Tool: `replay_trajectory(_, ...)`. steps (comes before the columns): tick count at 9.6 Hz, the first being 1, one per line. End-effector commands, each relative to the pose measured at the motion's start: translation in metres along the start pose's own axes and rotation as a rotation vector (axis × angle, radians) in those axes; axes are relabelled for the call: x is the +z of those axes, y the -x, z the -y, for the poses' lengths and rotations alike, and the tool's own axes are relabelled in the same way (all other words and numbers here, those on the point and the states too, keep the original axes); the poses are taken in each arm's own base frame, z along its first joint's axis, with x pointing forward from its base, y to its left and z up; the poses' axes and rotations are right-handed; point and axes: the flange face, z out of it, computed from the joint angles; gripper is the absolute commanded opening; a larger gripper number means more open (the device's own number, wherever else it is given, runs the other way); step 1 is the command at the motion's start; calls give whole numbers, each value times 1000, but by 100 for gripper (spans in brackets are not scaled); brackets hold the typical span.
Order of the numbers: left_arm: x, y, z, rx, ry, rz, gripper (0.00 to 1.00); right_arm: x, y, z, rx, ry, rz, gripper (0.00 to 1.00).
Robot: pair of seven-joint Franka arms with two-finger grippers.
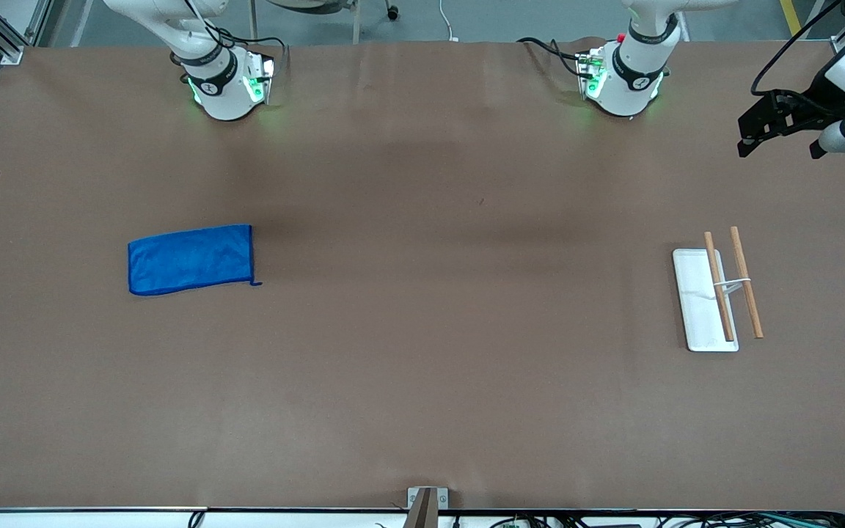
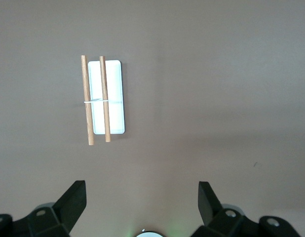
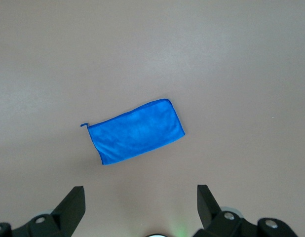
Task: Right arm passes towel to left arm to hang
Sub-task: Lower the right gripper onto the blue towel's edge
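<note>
a: towel [image 1: 191, 259] first. where is it?

b: flat and folded on the worktop [image 1: 422, 381], toward the right arm's end, well in from every edge, its small loop tag [image 1: 255, 283] at one corner. nothing touches it.

a: and the claws?

b: left claw [image 2: 142, 197] hangs released and empty, high by the worktop's edge at the left arm's end, looking down on the rack [image 1: 705, 301]. right claw [image 3: 141, 197] is released too, holding nothing, up over the towel's end of the worktop.

a: so which step is this?

b: i'd say the very start, no pickup yet. the next move calls for the right arm to come down on the towel and pinch an edge or corner so the cloth hangs free for the handover.

a: room to move?

b: plenty. bare worktop lies between towel and rack, which sit well apart. the rack's white base carries two wooden rods [image 1: 732, 284] near the edge at the left arm's end, so the hanging part looks tighter.
</note>
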Motion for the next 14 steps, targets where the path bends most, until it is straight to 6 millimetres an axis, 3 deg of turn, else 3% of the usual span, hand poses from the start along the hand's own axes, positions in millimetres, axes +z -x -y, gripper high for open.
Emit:
replay_trajectory(1, 14, -5, -3, 14, 13, 27, 100, -2, 2, -1, 7, 14, 3, 100)
replay_trajectory(4, 10, -7, -2, 3, 10, 18, 100, 8, 3, 5, -13, 14, 33, 100)
replay_trajectory(6, 1, -6, 0, -3, 11, 4, 100, 58, 4, 42, -82, 27, 124, 100)
replay_trajectory(7, 2, -7, 2, -6, 12, 16, 100, 94, 0, 47, -93, 29, 138, 100)
replay_trajectory(9, 3, -8, 2, 6, 7, 17, 100, 184, -2, 48, -102, 28, 137, 100)
replay_trajectory(11, 8, -8, -2, 18, 5, 35, 100, 266, 11, 55, -154, 65, 81, 100)
replay_trajectory(14, 10, -7, -2, 1, 15, 51, 100, 367, 37, 51, -257, 72, 3, 94)
